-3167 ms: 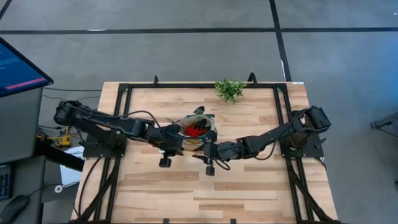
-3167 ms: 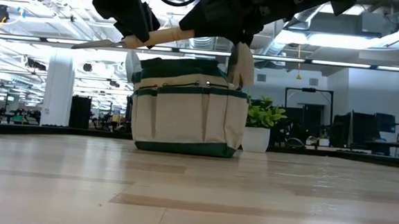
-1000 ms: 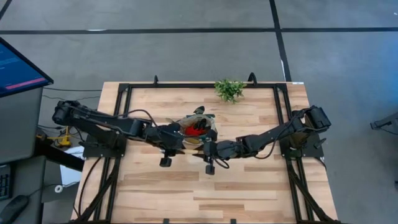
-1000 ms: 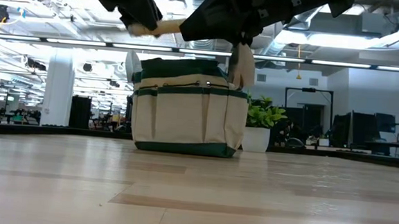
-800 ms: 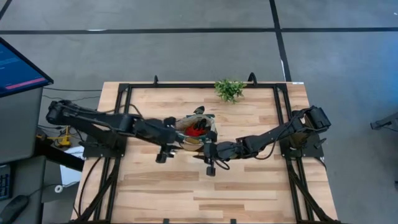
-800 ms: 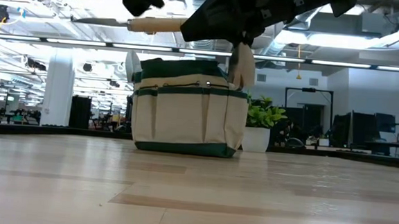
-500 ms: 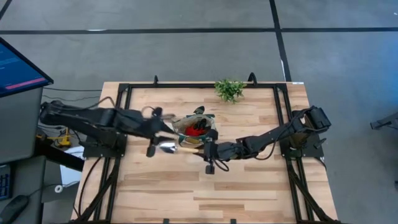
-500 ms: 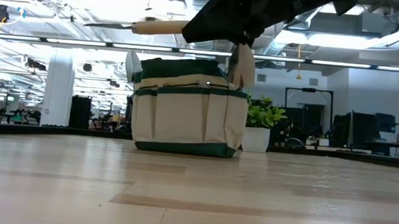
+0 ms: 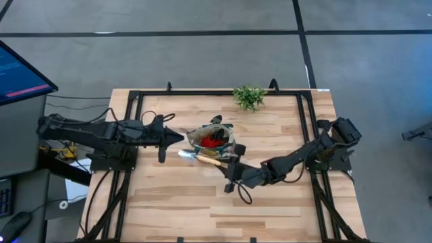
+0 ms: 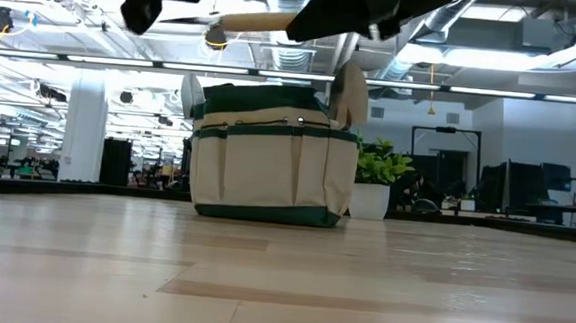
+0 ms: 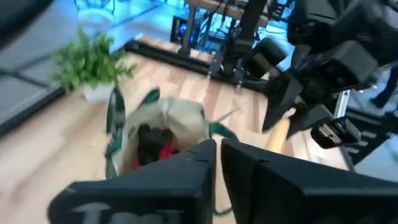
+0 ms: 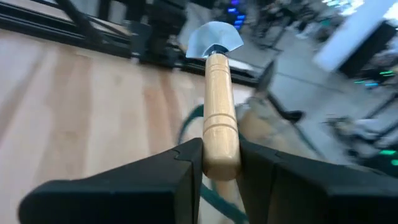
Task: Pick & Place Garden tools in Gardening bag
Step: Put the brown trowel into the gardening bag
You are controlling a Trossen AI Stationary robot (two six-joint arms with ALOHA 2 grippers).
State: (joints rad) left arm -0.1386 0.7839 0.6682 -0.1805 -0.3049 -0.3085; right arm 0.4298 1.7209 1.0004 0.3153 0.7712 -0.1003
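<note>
Fingers: right gripper clamps trowel by its wooden handle, blade pointing away | axis: level, above table, bag just beside trowel and below | left gripper pinched shut, empty, beside bag | views: low view shows trowel's height above rim; high view shows sideways offset

The gardening bag contents are blurred, perhaps dark shears beside something red.
</note>
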